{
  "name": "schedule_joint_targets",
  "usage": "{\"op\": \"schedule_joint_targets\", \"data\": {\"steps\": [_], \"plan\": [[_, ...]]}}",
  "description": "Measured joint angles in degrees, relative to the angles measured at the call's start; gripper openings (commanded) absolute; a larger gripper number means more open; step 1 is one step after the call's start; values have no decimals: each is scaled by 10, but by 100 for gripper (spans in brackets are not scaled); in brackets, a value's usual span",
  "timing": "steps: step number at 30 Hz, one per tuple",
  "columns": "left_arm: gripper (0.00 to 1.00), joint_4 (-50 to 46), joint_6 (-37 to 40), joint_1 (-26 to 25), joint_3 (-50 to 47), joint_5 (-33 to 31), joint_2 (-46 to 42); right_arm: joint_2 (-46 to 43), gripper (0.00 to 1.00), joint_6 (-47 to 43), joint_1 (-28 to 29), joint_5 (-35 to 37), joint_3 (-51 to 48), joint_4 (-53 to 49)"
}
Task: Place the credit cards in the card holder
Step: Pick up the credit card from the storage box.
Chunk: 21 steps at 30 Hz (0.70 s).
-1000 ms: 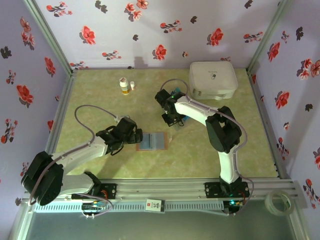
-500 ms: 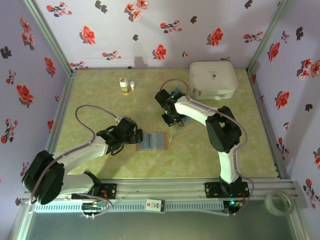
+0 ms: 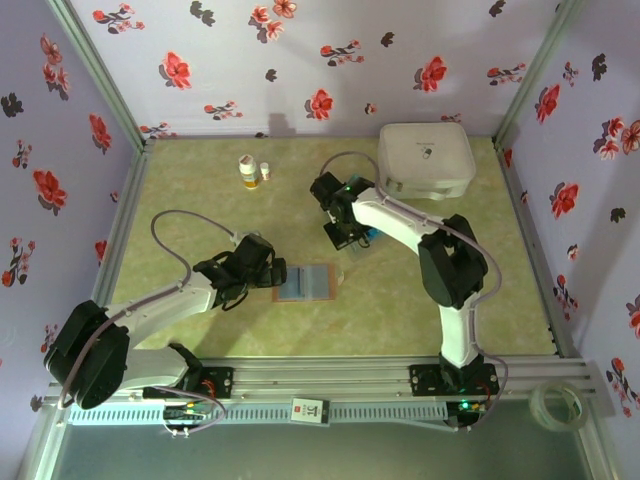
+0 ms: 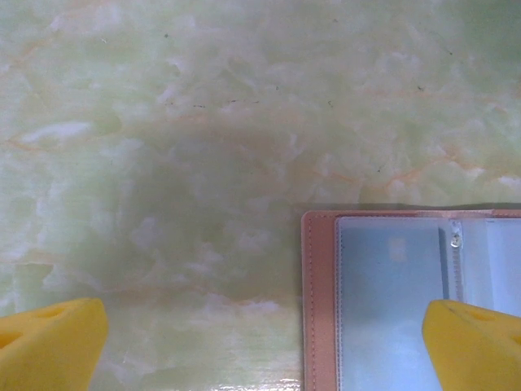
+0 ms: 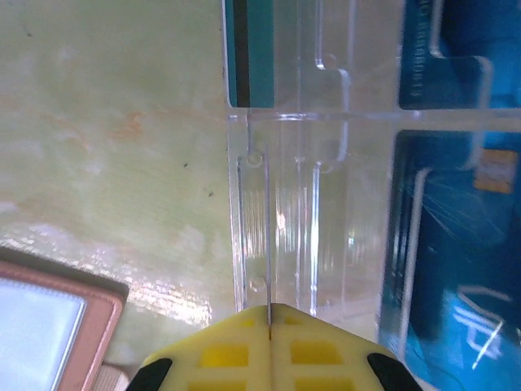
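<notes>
One table [image 3: 380,320] of green marble was seen. One white rounded case [image 3: 426,158] was set at its far right corner. The left jaws were spread wide across the left edge of the one card holder [image 3: 303,283], which was laid open near the table's middle. The right jaws were closed at one clear tray [image 5: 293,163], just right of the middle, where three credit cards [image 5: 456,244] were counted. Whether anything was pinched could not be told. Two small bottles [image 3: 247,170] were placed toward the far edge.
</notes>
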Motion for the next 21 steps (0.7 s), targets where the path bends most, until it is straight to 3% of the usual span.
{"op": "schedule_joint_targets", "data": {"steps": [11,15,21], "plan": [[100,-44,11,0,40,-5,9,-153,0,23,1,-66,-2,18],[100,-52,15,0,47,-10,23,-205,0,63,-3,-120,-42,83],[100,-61,15,1,47,-31,28,-275,0,154,-12,-197,-179,232]]}}
